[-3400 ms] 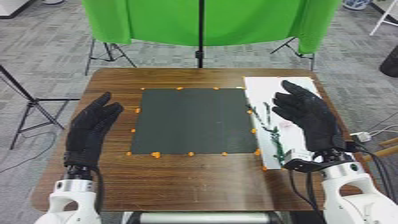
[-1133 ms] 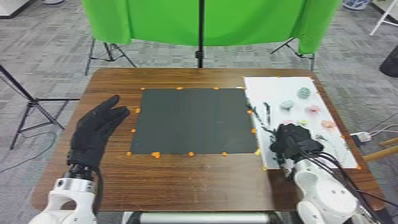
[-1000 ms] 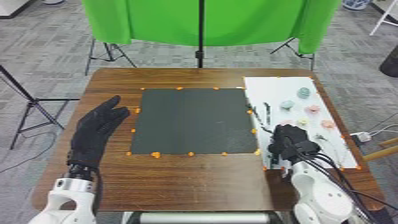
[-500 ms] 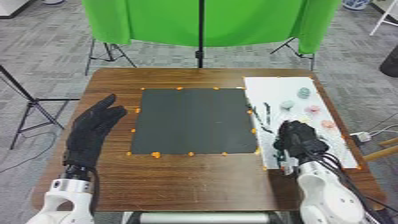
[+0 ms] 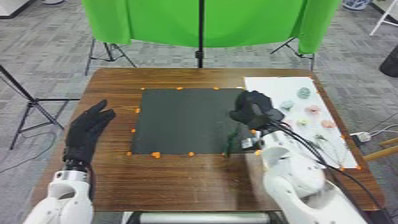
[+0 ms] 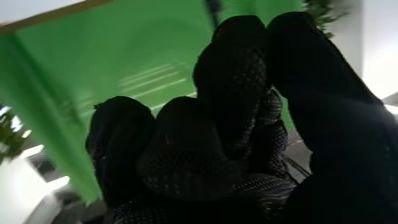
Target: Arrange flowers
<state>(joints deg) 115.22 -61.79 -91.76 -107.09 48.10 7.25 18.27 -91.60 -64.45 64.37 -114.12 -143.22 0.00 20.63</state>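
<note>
My right hand point(image 5: 254, 109) is over the right edge of the dark board point(image 5: 182, 120), curled round a green stem point(image 5: 232, 140) whose lower part hangs over the board's lower right. Dark gloved fingers of the right hand point(image 6: 191, 155) are bent in the right wrist view, with a thin stem point(image 6: 298, 166) beside them. On the white sheet point(image 5: 271, 86) lie a blue-green flower point(image 5: 304, 93), a pink flower point(image 5: 313, 109), a peach flower point(image 5: 328, 124) and a small yellow one point(image 5: 302, 122). Straight-fingered, my left hand point(image 5: 84, 132) is left of the board.
Orange tabs point(image 5: 155, 155) line the board's edges. The brown table point(image 5: 178, 185) extends around board and sheet. Beyond its far edge stand a green backdrop point(image 5: 160, 22) and a black stand point(image 5: 200, 52). Cables point(image 5: 306, 142) run along the right arm.
From low on the white sheet, my right hand has moved left and away from the robot to the board's right edge, bringing the green stem along. The left hand has shifted slightly.
</note>
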